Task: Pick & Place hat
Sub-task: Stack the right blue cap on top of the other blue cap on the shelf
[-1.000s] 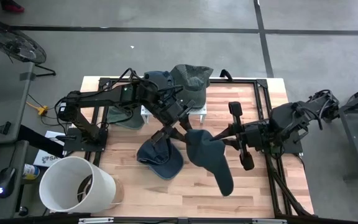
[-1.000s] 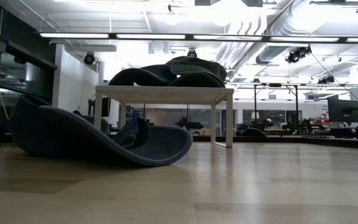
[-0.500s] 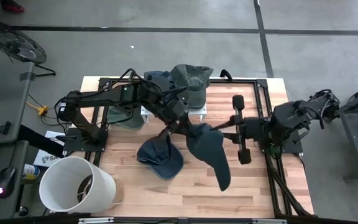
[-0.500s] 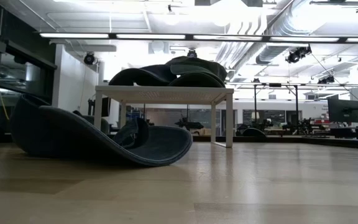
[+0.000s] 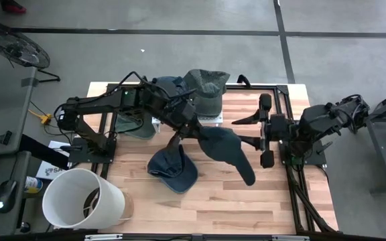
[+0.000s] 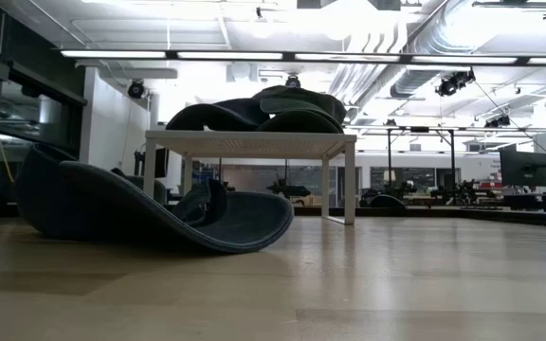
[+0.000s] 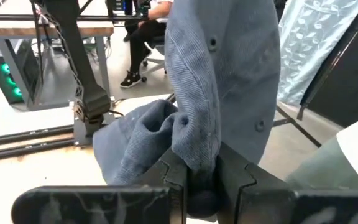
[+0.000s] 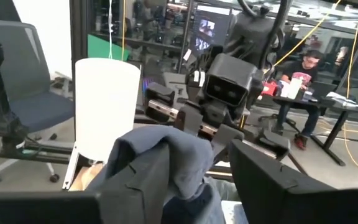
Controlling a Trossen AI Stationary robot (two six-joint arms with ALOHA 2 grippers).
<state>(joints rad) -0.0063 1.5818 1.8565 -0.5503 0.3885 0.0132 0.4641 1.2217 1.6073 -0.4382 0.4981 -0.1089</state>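
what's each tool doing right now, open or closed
Left tool: closed on the blue cap, held above the table.
Right tool: open, its fingers either side of the blue cap's edge, not clamped.

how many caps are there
5: blue corduroy cap in left gripper, dark blue cap on wooden table, two caps atop white stand, green one beside it; others may be hidden.

Cloth, wood and matt black plastic

The hat pinched in my left claw is soft blue corduroy, ribbed and matt, with stitched eyelets. My fingers are matt black plastic. The surface is pale wood planks, smooth with a slight sheen. The bucket looks like smooth white plastic.
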